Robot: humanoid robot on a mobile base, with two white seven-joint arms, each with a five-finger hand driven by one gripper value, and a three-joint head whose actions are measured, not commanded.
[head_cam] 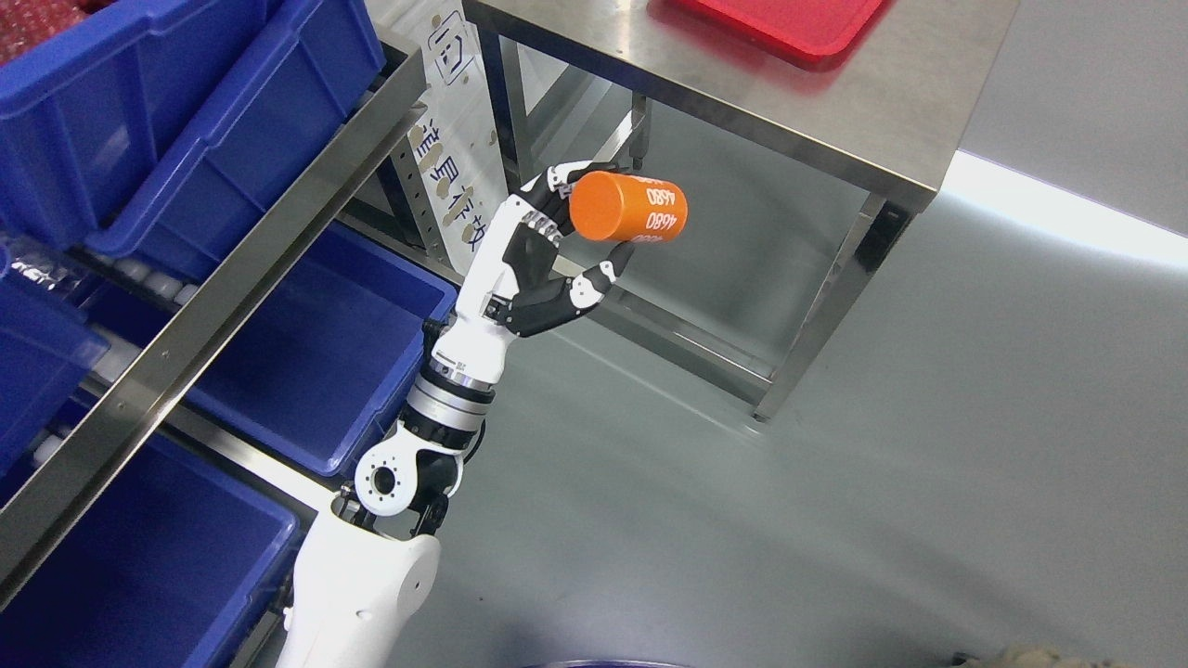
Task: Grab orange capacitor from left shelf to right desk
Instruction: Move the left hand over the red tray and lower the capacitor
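Note:
My left hand (580, 223) is raised in mid-air between the shelf and the desk, shut on an orange capacitor (629, 208), a short cylinder with white digits lying on its side. Fingers (554, 190) wrap its upper left end and the thumb (599, 276) presses from below. The white arm rises from the bottom edge left of the middle. The steel desk (817, 102) stands up and to the right of the capacitor, which hangs below its top in front of its near edge. The right arm does not show.
Blue bins (306, 362) fill the metal shelf (232, 269) along the left, on several levels. A red tray (789, 23) lies on the desk top at the upper edge. Desk legs and a lower crossbar (705, 357) stand behind the hand. Grey floor spreads to the right.

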